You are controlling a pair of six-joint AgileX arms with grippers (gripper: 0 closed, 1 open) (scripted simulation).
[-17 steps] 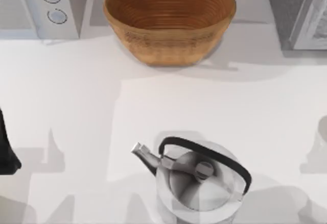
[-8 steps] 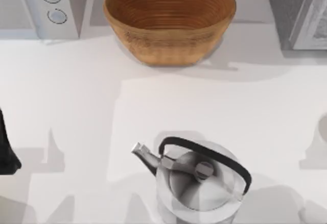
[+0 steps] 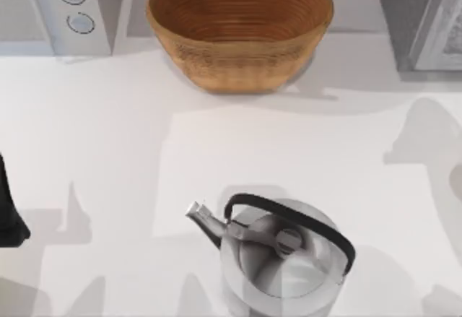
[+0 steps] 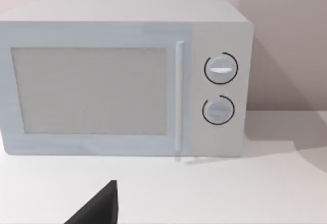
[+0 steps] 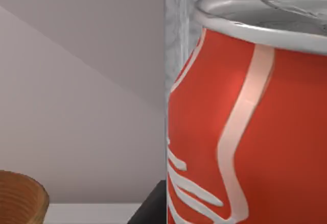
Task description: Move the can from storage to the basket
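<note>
Right claw: of its fingers only a dark tip is showing at the bottom of the right wrist view, beside the can, so I cannot tell whether they are apart, together or clamped on anything.
Left claw: a dark finger tip (image 4: 99,206) is poking up in the left wrist view, facing the microwave (image 4: 122,78); whether the fingers are apart or together I cannot tell. The left arm (image 3: 9,212) is sitting at the desk's left edge in the top view.
Can: the can (image 5: 250,127) is looming very close in the right wrist view, standing upright with its long axis vertical, silver rim upward, red side with white script facing the camera.
Basket: the basket (image 3: 240,32) is resting mouth-up at the far middle of the desk (image 3: 94,136), between the microwave and a grey cabinet (image 3: 422,17); its edge (image 5: 20,198) is peeking into the right wrist view, apart from the can.
Kettle: a steel kettle (image 3: 278,259) is standing at the near middle, spout pointing left.
</note>
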